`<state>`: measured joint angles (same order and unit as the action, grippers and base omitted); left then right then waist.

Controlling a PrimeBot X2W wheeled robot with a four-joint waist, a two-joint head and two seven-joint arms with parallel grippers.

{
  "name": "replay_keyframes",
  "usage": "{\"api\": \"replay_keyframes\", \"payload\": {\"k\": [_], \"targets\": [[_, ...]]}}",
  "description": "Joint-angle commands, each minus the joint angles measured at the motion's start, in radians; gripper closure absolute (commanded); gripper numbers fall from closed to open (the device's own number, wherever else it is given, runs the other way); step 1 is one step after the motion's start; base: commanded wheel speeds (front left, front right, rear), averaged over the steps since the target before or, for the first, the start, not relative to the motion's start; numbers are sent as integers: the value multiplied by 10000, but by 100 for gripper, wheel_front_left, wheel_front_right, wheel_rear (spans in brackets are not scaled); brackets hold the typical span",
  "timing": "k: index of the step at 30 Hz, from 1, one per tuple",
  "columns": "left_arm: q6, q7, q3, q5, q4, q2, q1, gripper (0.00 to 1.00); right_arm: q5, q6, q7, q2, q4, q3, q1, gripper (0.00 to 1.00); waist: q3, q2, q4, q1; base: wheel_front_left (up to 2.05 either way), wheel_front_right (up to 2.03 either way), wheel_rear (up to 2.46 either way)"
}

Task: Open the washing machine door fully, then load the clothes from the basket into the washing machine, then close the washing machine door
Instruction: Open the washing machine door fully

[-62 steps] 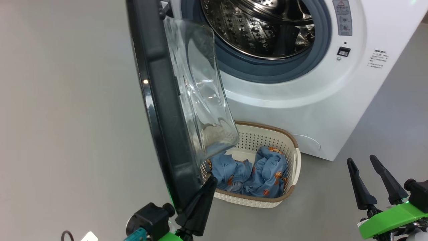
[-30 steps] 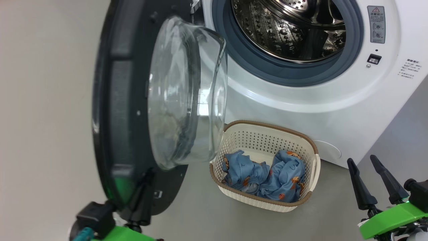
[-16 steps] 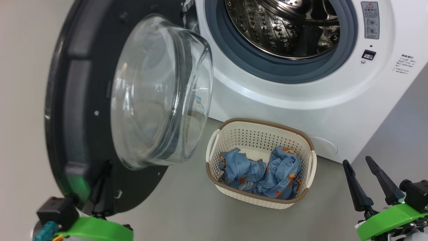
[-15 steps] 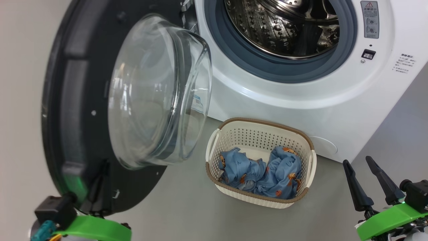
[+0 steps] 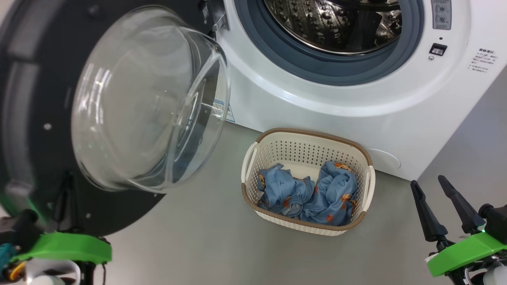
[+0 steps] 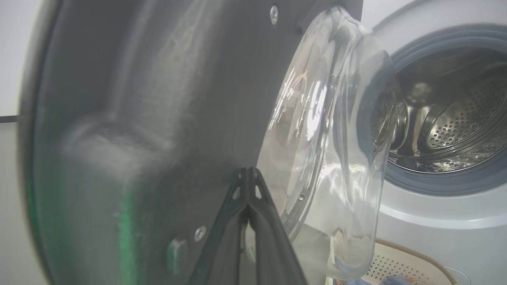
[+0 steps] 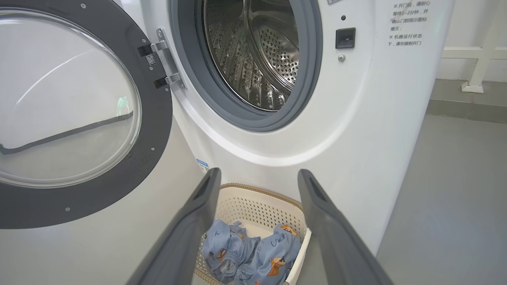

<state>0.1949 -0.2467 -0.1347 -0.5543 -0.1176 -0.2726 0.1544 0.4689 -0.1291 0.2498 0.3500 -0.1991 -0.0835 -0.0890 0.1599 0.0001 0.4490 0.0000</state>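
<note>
Laundry corner: the washing machine door [image 5: 146, 103] stands wide open off the hinge [image 7: 162, 63] side of the washing machine [image 5: 317, 107]. Its clear glass bowl bulges out from the wide black rim & away from the machine's front. The steel drum [image 5: 336, 23] shows through the machine's round opening, ringed by the grey gasket [image 5: 317, 71]. A small blue label [image 5: 229, 113] sits at the machine's lower corner on the hinge side, just beside the edge of the glass.

The basket [image 5: 313, 132] sits on the grey floor [image 5: 198, 237] just in front of the machine's base, below the opening; whether it touches the white panel can't be told. The clothes [image 5: 313, 194] lie bunched inside it in two blue heaps side by side, below the brown rim.

In the left wrist view the left gripper [image 6: 247, 174] has its fingers drawn together, tips meeting w/ nothing btwn them. It lies at the door's dark inner face beside the glass, on the half farthest from the machine; contact can't be told.

The right gripper [image 5: 427, 180] hangs well apart from the machine, off its front corner opposite the hinge, fingers spread wide & empty. In the right wrist view those fingers [image 7: 190, 225] point at the machine's front, w/ basket & clothes btwn them.
</note>
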Motion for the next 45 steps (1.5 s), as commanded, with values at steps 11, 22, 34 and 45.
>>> {"api": "replay_keyframes", "payload": {"k": [11, 22, 34, 45], "targets": [[-196, -147, 1609, 271, -595, -654, 1100, 100, -62, -16, 120, 402, 215, -238, -438, 0, 343, -1, -20, 0, 0, 0, 0], [-595, -149, 2707, 597, -1427, -721, 1751, 100, -80, -16, 120, 540, 240, -385, -674, 0, 694, -1, -127, 0, 0, 0, 0], [-1288, -150, 4138, 1234, -2856, -769, 2809, 100, -76, -16, 120, 702, 238, -474, -930, 0, 1064, -1, -326, 0, 0, 0, 0], [-1914, -150, 5188, 1943, -4306, -919, 3879, 100, -109, -16, 120, 804, 227, -617, -1226, 0, 1376, -1, -520, 0, 0, 0, 0]]}}
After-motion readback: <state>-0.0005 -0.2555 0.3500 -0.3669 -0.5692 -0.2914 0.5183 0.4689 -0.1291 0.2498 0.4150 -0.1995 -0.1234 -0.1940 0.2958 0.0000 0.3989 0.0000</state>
